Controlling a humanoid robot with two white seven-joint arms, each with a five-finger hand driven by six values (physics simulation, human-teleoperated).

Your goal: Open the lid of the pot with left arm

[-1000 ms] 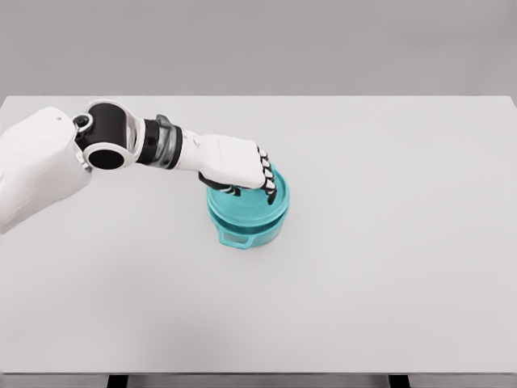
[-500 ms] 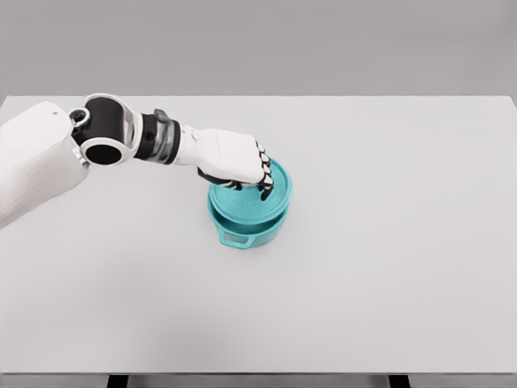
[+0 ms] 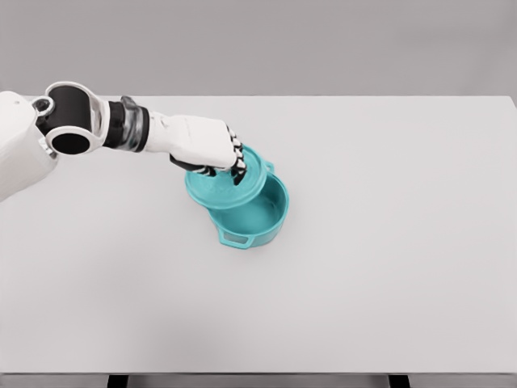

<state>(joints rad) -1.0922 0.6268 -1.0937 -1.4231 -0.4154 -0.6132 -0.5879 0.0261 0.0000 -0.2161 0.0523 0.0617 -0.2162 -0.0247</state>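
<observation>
Left hand (image 3: 206, 149) is clenched on the teal lid (image 3: 229, 182), fingers (image 3: 236, 166) curled down over its top centre; whatever knob it has is hidden under the hand. Lid is lifted off and tilted, shifted toward the table's left edge, so it only overlaps the pot's far-left rim. Can't tell whether lid and rim still touch there. Teal pot (image 3: 254, 218) sits upright on the white table (image 3: 388, 242), roughly mid-table, slightly left of centre and nearer the far edge than the near one. Its interior is exposed on the near and right side, looks empty. One loop handle on the pot points toward the near edge; a small tab shows at the far side, just past the lid's edge. Left arm comes in from the table's left edge, forearm running nearly parallel to the far edge, wrist above the surface.
</observation>
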